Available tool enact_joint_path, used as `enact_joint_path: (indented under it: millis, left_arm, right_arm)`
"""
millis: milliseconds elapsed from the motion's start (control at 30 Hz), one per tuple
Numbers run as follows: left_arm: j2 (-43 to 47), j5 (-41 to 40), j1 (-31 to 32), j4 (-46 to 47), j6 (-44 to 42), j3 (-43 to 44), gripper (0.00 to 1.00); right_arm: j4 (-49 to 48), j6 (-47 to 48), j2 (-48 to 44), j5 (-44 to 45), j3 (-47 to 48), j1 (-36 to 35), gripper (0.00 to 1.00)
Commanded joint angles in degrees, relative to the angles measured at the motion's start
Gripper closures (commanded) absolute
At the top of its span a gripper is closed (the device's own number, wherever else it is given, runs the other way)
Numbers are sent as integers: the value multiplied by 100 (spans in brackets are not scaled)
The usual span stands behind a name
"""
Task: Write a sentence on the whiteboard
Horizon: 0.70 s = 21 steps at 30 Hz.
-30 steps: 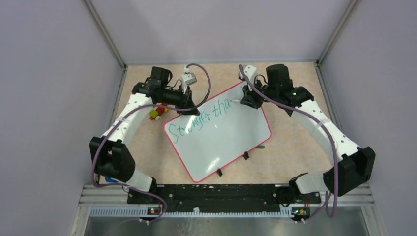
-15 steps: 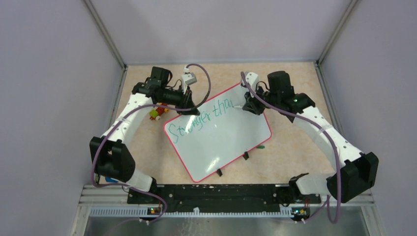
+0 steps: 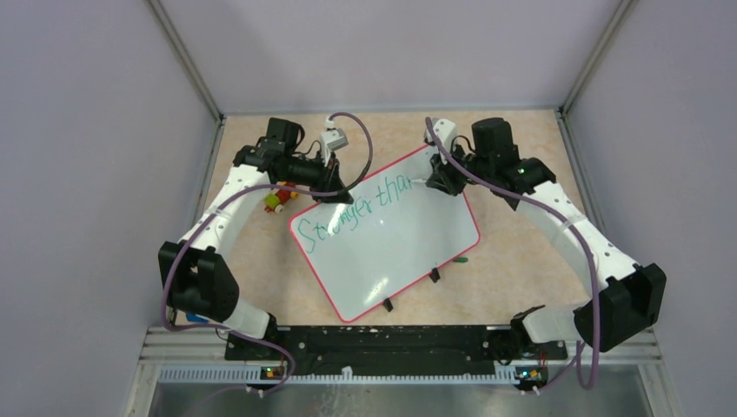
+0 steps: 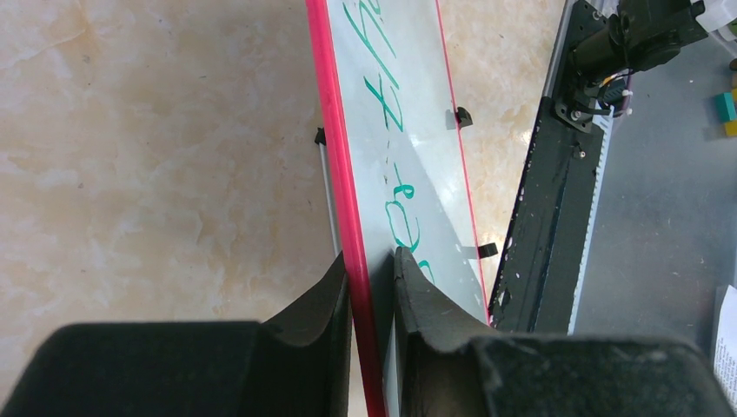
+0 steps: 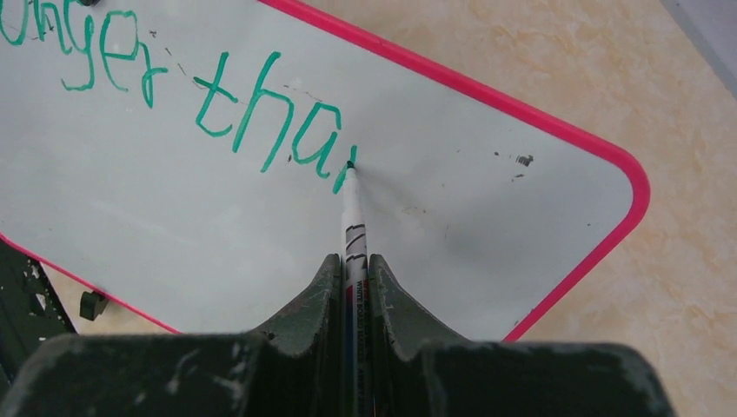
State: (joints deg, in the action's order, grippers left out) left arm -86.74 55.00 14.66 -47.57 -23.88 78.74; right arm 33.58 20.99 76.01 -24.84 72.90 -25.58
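Observation:
The whiteboard (image 3: 400,252) lies tilted on the table, its red-pink rim (image 4: 343,174) running away from the left wrist camera. The sentence (image 3: 352,211) in green cursive reads "Stronger tha" plus the first stroke of another letter (image 5: 252,113). My left gripper (image 3: 324,194) (image 4: 372,261) is shut on the board's far left edge, one finger on each side of the rim. My right gripper (image 3: 434,181) (image 5: 354,261) is shut on a white marker (image 5: 354,217). The marker's green tip touches the board at the end of that last stroke.
A small colourful toy (image 3: 278,200) lies on the table left of the board. Black clips (image 3: 388,304) stick out from the board's near edge, and a small green piece (image 3: 461,259) lies beside it. A black rail (image 3: 382,340) spans the near table edge.
The right gripper has shifted slightly along the board with the marker, adding a green stroke after "tha". The left gripper and the board have not moved.

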Motion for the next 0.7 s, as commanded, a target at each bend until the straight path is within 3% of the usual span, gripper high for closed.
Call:
enact_joint_path:
  millis: [0,667]
  left_arm:
    - [43,-138,222,117,-442,-33,100]
    - [-44,-161,222,108,-425,17,100]
  right_arm:
    - [-340,-12,178,190,408,49,100]
    - [-194,213,185,409,468,387,100]
